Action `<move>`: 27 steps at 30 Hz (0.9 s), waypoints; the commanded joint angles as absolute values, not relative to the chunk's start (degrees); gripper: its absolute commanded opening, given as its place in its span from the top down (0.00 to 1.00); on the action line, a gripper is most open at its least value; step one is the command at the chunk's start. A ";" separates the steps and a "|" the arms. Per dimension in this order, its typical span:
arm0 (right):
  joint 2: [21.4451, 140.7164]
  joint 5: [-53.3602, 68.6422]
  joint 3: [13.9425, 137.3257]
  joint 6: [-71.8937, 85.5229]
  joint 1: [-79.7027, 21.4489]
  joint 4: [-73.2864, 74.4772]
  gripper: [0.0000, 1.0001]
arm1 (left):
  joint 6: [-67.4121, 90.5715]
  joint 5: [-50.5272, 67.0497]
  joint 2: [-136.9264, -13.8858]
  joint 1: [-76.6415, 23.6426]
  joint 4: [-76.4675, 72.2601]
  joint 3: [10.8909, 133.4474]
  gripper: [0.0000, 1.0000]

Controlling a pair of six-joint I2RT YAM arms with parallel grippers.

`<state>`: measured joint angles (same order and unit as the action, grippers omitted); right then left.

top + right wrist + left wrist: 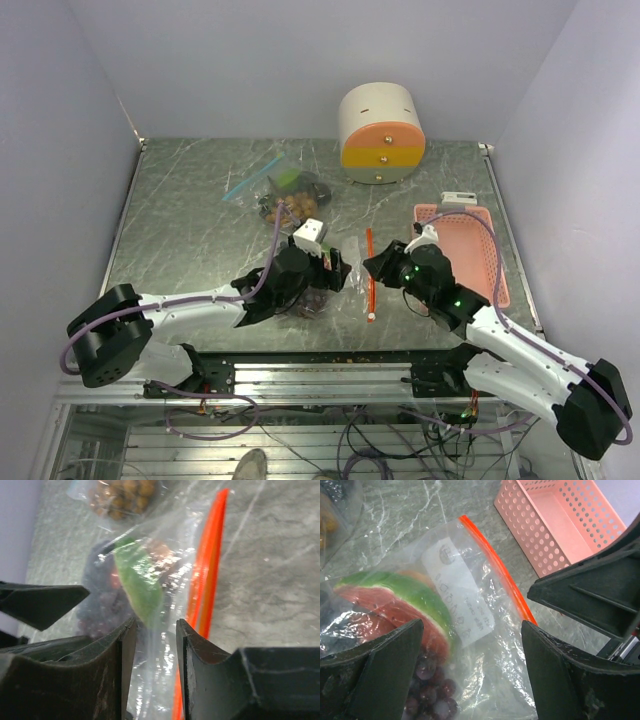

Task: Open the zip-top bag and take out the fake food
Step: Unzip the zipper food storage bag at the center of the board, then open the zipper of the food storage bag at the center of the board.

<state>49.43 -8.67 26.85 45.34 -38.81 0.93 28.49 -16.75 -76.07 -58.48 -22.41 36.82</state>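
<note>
Risk first: both grippers stand with jaws apart and nothing clamped, so the bag [308, 300] lies loose on the table [190, 250] near the middle. Its orange zip [370, 272] is on the right side and appears not yet opened. The food [407, 597] is all inside: a green-rimmed melon slice over dark grapes [427, 692].

The left gripper [471, 630] hovers wide over the food end. The right gripper [156, 625] has a narrower gap, with clear film showing in it just beside the zip. If the right jaws close on both film layers at once, a pull would likely drag the whole bag rather than part the zip. If the left closes on the slice through the plastic, the film may slip or the bag may lift whole.

Only the top view shows a second bag [285, 198] with a blue zip at the far side; it and the left wrist view show how the basket [465, 250] sits to the right. The left wrist view best shows the bag's white label [462, 595]. The right wrist view shows how close its fingers sit to the zip.
</note>
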 commanded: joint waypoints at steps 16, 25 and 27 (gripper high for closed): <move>51.10 5.13 19.79 43.62 -29.42 -6.61 0.63 | 31.09 -25.56 -75.85 -65.30 -18.47 37.97 0.08; 54.43 11.64 17.76 44.34 -29.44 -14.19 0.72 | 30.83 -27.16 -76.92 -67.28 -18.79 38.14 0.04; 54.92 13.26 17.75 44.21 -29.43 -15.90 0.74 | 30.41 -28.62 -77.35 -68.19 -18.15 38.51 0.04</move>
